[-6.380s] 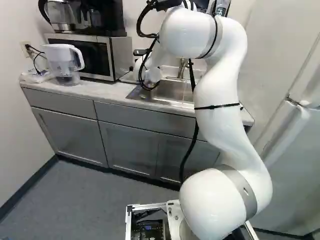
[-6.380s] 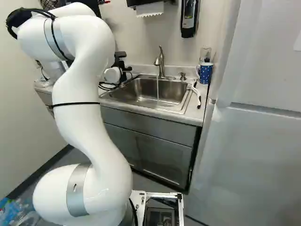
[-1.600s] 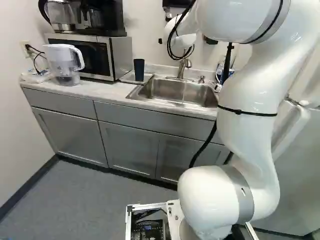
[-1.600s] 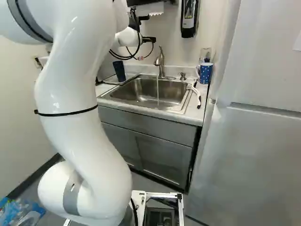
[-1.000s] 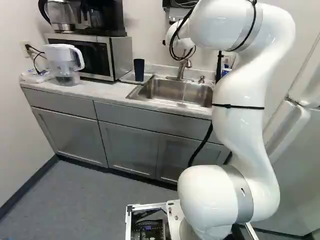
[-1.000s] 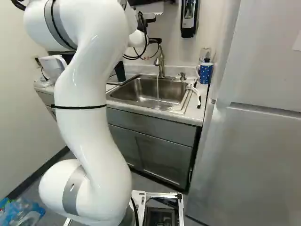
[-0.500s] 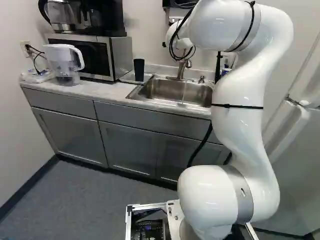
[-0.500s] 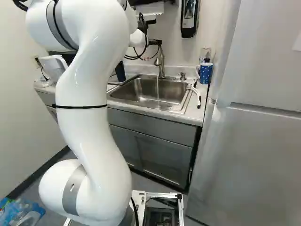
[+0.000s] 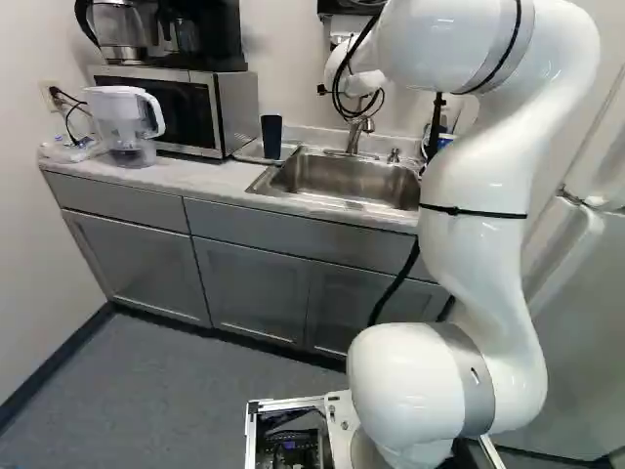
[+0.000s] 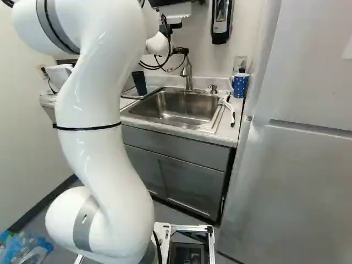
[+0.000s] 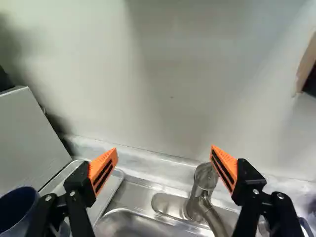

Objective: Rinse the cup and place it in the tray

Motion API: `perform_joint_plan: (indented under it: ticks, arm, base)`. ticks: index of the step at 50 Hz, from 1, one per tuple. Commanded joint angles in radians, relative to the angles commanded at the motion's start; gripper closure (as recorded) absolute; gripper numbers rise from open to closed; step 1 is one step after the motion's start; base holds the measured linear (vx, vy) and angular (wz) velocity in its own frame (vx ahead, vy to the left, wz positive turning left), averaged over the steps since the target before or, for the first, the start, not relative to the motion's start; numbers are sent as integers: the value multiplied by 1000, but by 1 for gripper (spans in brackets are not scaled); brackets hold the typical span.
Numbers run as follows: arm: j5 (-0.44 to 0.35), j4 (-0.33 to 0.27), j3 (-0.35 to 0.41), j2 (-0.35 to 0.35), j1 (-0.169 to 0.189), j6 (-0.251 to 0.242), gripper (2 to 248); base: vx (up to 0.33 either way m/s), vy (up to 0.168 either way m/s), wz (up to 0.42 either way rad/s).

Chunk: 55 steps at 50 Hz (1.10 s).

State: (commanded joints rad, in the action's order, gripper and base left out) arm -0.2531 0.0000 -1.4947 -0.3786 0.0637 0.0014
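Observation:
The gripper (image 10: 181, 50) is up by the faucet behind the sink, its fingertips hard to make out in the right base view. In the wrist view the gripper (image 11: 164, 152) stands open, nothing between its orange pads; the faucet (image 11: 205, 180) is close beside one finger. No water stream shows below the spout in the right base view. The dark blue cup (image 9: 271, 137) stands upright on the metal tray (image 9: 248, 152), left of the sink (image 9: 347, 179). Part of the cup (image 11: 17, 212) also shows beyond the other finger, apart from it.
A microwave (image 9: 181, 112) and a water pitcher (image 9: 122, 122) stand left of the tray. Right of the sink are a blue dotted mug (image 10: 240, 85) and a white-handled brush (image 10: 228, 110). The wall rises close behind the faucet; a soap dispenser (image 10: 221, 22) hangs there.
The water stream seen half a second ago is gone. My upper arm has shifted right in the left base view and left in the right base view; the gripper remains near the faucet.

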Motion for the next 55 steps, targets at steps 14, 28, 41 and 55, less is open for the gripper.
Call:
perform_joint_plan:
  ticks: [14,28,41,55]
  arm:
    - [0,0,54,46,-1,0,3]
    - [4,0,108,93,-1,0,3]
    - [4,0,157,136,0,0,3]
    - [4,0,220,193,11,0,3]
  base:
    - [0,0,0]
    - [0,0,0]
    - [0,0,0]
    - [0,0,0]
